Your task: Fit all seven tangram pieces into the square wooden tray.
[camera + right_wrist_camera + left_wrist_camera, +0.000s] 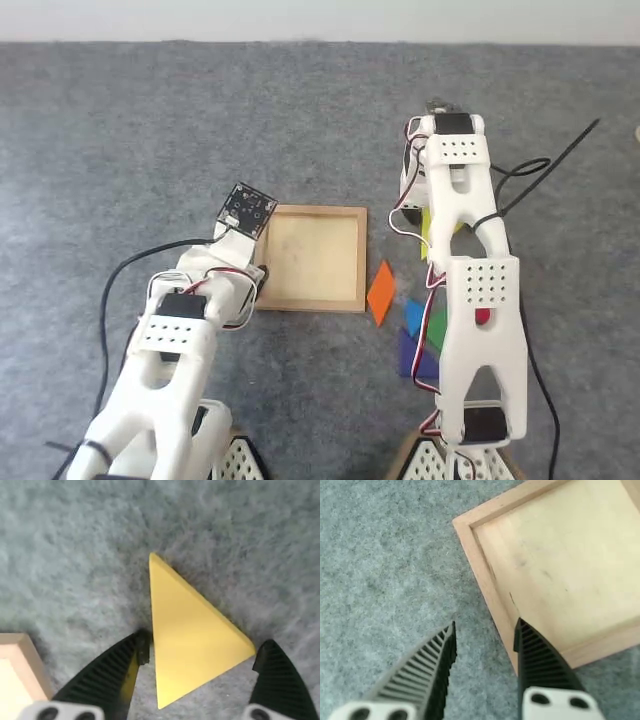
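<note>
While tray (312, 303) shows bare wood inside | left gripper (485, 630) jaws apart at tray's rim | right gripper (202, 647) jaws apart, flanking yellow triangle (190, 630) near tray | orange piece (381, 291) just beside tray

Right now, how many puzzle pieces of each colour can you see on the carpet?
orange piece: 1
blue piece: 1
green piece: 1
purple piece: 1
yellow piece: 1
red piece: 1, mostly hidden under the right arm
Total: 6 in view
</note>
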`<state>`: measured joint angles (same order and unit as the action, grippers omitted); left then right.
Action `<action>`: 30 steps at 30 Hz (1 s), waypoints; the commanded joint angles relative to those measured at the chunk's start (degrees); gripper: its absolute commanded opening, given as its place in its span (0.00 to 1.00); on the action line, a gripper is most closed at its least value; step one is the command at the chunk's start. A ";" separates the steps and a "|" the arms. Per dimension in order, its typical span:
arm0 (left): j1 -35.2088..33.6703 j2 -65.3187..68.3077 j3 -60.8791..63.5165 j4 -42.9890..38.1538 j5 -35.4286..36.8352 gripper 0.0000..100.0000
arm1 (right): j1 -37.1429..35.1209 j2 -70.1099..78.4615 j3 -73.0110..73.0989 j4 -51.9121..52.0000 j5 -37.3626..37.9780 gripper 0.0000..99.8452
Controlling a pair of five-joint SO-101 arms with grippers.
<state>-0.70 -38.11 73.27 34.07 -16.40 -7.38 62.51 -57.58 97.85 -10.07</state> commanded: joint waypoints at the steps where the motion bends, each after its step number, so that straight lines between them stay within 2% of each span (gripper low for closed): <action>1: -0.35 -2.02 -0.40 -1.05 -0.44 0.18 | 0.92 -0.04 -1.58 0.31 -0.97 0.34; 24: -0.09 -1.67 -0.57 -0.88 2.11 0.18 | 3.03 -0.04 -1.67 0.04 -0.88 0.34; 30: -0.18 -1.67 -0.57 -0.79 2.11 0.18 | 2.51 0.48 -1.58 -0.13 5.10 0.34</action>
<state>-0.62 -38.11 73.27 34.07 -15.16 -6.42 62.86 -57.67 98.20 -7.08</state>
